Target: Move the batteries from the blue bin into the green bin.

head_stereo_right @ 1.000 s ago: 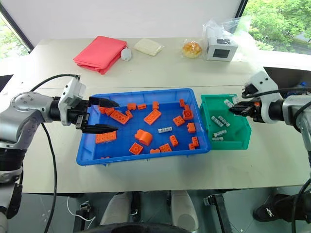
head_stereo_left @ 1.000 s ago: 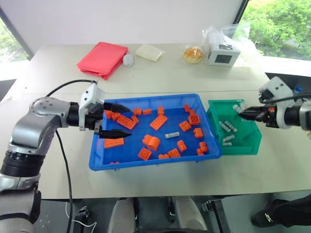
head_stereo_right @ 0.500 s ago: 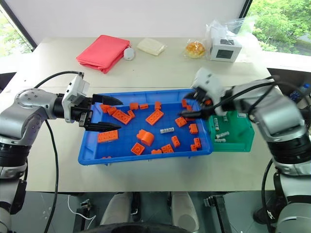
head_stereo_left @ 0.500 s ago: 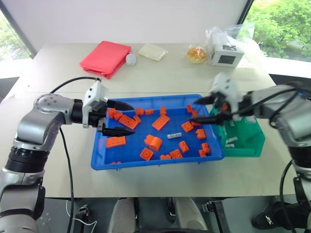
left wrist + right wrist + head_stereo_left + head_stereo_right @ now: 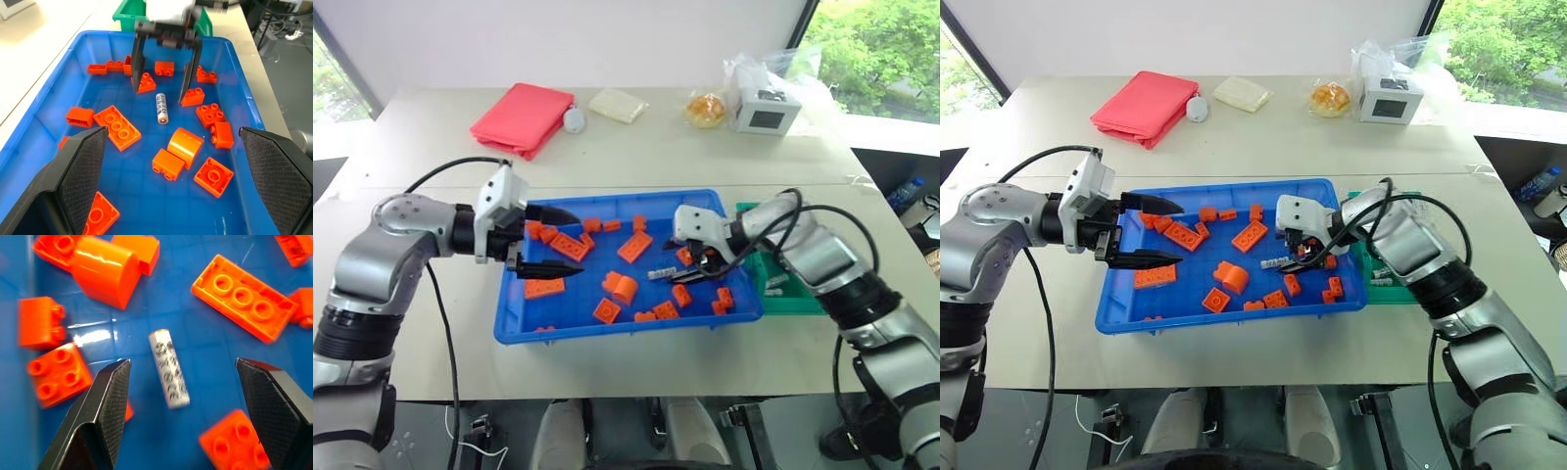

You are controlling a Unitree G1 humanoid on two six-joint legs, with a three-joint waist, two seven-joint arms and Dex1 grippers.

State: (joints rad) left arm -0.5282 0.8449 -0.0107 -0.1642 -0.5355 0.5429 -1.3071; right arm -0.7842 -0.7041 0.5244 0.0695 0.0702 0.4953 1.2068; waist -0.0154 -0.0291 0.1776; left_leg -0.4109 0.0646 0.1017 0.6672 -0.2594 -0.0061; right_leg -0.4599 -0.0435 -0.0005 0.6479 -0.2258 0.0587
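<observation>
One battery [image 5: 658, 273] lies flat on the floor of the blue bin [image 5: 626, 333], among several orange bricks [image 5: 625, 287]. My right gripper [image 5: 674, 262] points down over it, open, one finger on each side of the battery [image 5: 169, 368] and nothing held. In the left wrist view the same right gripper [image 5: 162, 95] hangs just above the battery [image 5: 162, 108]. At the bin's left end my left gripper [image 5: 574, 245] hovers open and empty. The green bin [image 5: 798, 304] sits against the blue bin's right side, partly hidden by my right arm, with batteries [image 5: 773, 283] inside.
At the back of the table lie a red cloth [image 5: 522, 117], a white packet [image 5: 615, 105], a bun [image 5: 703, 108] and a white box in a plastic bag [image 5: 764, 110]. The table's front edge runs just below the blue bin.
My right gripper has swung left from over the green bin into the blue bin, dropped lower and opened wide. The left gripper has stayed where it was.
</observation>
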